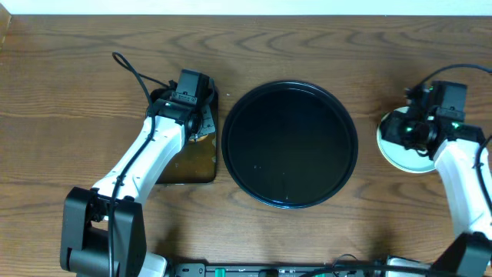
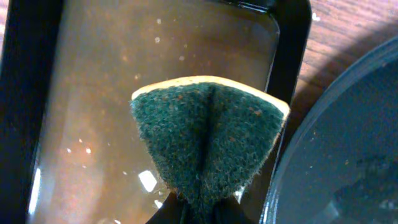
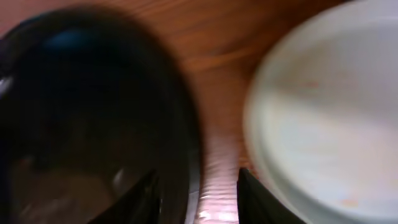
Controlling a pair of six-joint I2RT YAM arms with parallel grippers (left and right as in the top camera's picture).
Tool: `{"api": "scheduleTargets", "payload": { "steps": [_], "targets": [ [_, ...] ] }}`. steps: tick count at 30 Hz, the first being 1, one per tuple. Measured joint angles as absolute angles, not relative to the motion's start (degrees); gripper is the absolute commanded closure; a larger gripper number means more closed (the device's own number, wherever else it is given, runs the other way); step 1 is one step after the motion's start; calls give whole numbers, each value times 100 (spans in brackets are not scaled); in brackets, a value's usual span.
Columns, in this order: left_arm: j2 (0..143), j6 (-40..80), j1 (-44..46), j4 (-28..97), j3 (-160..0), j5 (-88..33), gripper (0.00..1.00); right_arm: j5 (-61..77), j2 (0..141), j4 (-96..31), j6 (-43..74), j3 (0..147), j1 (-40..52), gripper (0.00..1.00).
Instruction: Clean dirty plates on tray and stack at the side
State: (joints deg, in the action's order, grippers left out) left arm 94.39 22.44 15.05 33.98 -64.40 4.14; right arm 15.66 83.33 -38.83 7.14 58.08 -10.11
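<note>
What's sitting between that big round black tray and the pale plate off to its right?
Nothing: just a narrow strip of bare wooden table separates the tray from the plate, seen overhead and in the right wrist view.

Overhead looks straight down from well above the tray. Left wrist peers down close by its left rim (right wrist, blurred, by its right rim); all three share the tray.

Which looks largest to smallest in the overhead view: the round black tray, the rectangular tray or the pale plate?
1. round black tray, clearly largest.
2. rectangular tray, probably; the left arm hides much of it.
3. pale plate, partly hidden too, so places two and three are unsure.
</note>
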Motion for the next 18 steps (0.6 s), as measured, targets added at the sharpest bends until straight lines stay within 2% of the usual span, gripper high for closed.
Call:
{"api": "scheduleTargets", "payload": {
  "steps": [7,15,17,18],
  "targets": [
    [9642,1664,1505,3242,-6440,471,90,1940,8309,-4038,504,5806,-639,63],
    [10619,1273,1164,3013,-6438,469,90,1984,8309,-4121,438,5806,-563,63],
    [10766,1234,1004,3015,-6436,469,86,1984,8309,-4130,412,5806,-565,64],
    [10801,1221,926,3013,-6436,467,77,1984,8309,-4130,401,5806,-563,64]
  ]
}}
